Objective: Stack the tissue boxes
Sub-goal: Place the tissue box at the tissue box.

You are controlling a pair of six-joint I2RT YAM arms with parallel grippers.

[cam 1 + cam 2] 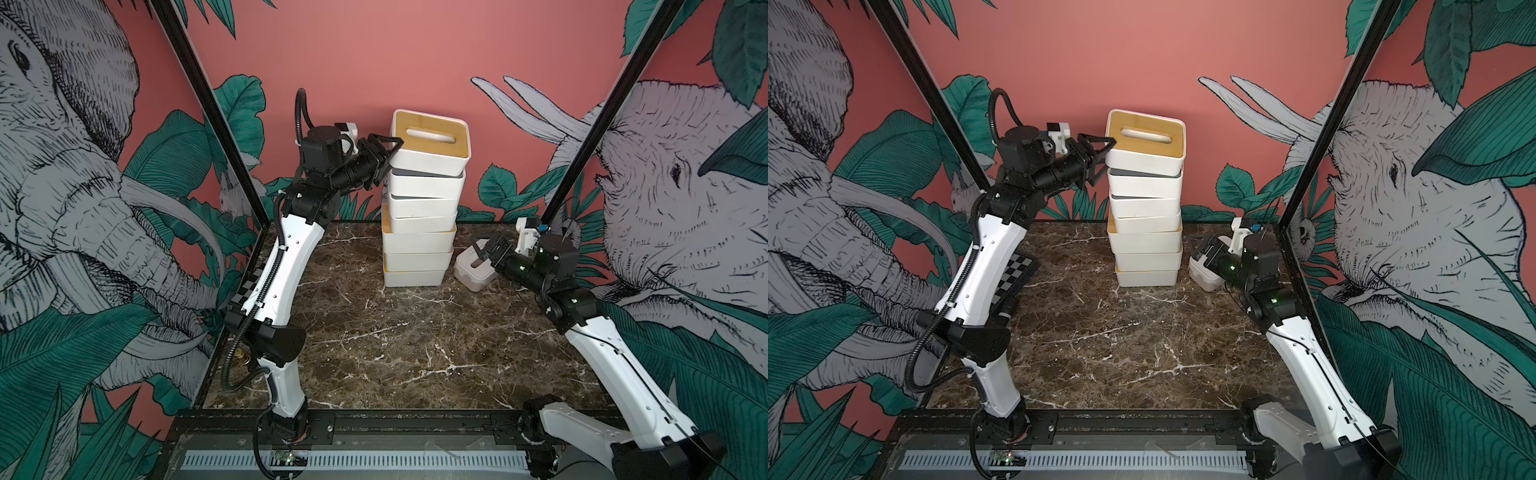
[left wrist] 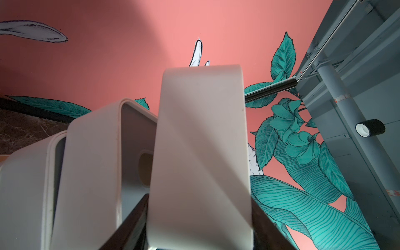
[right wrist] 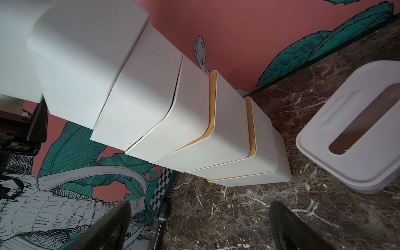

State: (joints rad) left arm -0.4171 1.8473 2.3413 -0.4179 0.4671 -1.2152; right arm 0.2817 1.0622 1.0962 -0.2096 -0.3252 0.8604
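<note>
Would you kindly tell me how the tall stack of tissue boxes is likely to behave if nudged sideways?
The stack looks prone to tipping: it is tall, narrow and its boxes sit offset. The upper boxes would probably slide first, since the top box sits tilted. Each box likely stays rigid, being hard-sided.

We log a seven-box stack point(image 1: 1146, 232) at the rear of the table point(image 1: 1121, 353), layers skewed. L gripper point(image 1: 1104, 160) clamps the top box point(image 1: 1144, 143) at its end. R gripper point(image 1: 1198, 251), jaws apart, is high in the air, away from the lone box point(image 1: 1202, 276) beside the stack.
</note>
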